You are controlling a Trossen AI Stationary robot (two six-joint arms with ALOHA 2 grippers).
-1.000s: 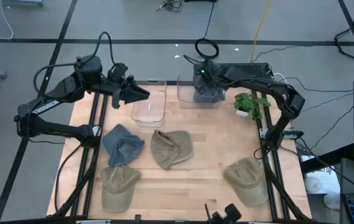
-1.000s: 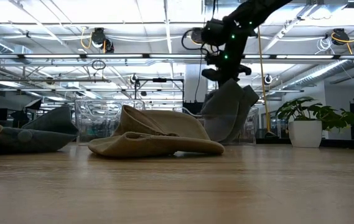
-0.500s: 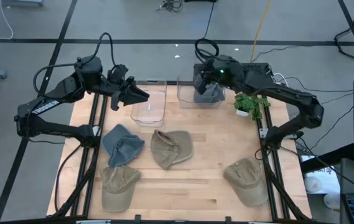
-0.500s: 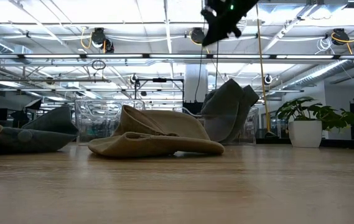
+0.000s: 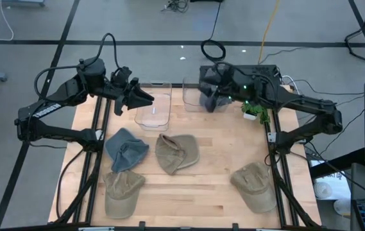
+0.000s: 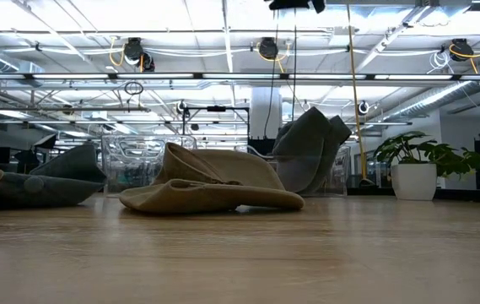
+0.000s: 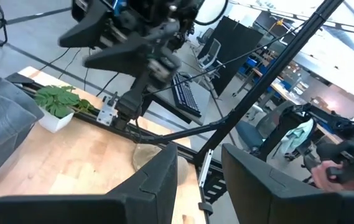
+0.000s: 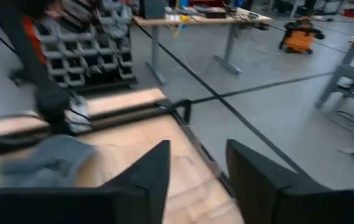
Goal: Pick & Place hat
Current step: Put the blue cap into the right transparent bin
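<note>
A grey hat [image 6: 311, 152] lies in the right clear bin [image 5: 190, 102] at the table's far edge, leaning against the bin's wall. It also shows in the left wrist view [image 7: 2, 124]. My right gripper [image 5: 208, 93] hangs high above that bin, open and empty [image 8: 196, 149]. My left gripper [image 5: 149, 97] hangs open and empty [image 7: 198, 155] over the left clear bin [image 5: 153, 110]. A blue-grey hat [image 5: 126, 149], a tan hat [image 5: 177, 153], an olive hat [image 5: 121, 191] and another tan hat [image 5: 254, 186] lie on the table.
A potted plant [image 5: 256, 108] stands right of the right bin, close under my right arm. Black rails run along the table's left and right edges. Bare wood shows between the bins and the hats.
My right gripper has risen and moved sideways from just above the grey hat in the right bin, leaving the top of the low view, while its arm has swung toward the table's right edge. The grey hat stays where it was in the bin.
</note>
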